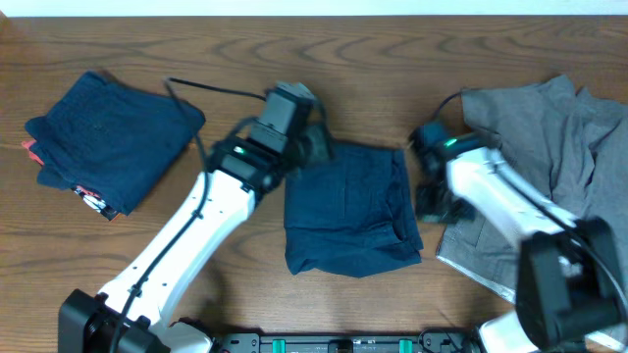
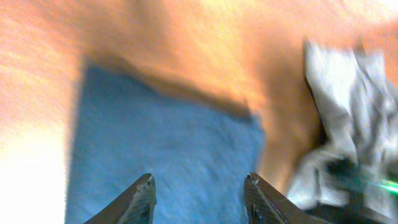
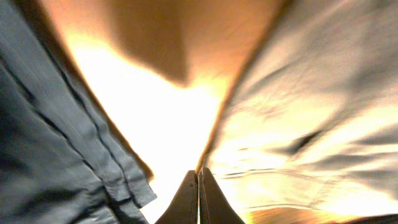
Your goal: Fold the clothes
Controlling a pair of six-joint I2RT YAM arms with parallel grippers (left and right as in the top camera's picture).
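A folded dark blue garment (image 1: 348, 211) lies mid-table; it also shows in the left wrist view (image 2: 168, 155) and the right wrist view (image 3: 50, 137). A crumpled grey garment (image 1: 549, 137) lies at the right, also in the left wrist view (image 2: 348, 106) and the right wrist view (image 3: 311, 124). My left gripper (image 1: 316, 145) (image 2: 198, 180) is open and empty above the blue garment's far left corner. My right gripper (image 1: 432, 201) (image 3: 199, 171) is shut with nothing between its fingers, over bare table between the two garments, at the grey garment's edge.
A folded navy stack (image 1: 108, 137) with a red and white item under it lies at the far left. The wooden table (image 1: 235, 59) shows bare at the back. The table's back edge runs along the top.
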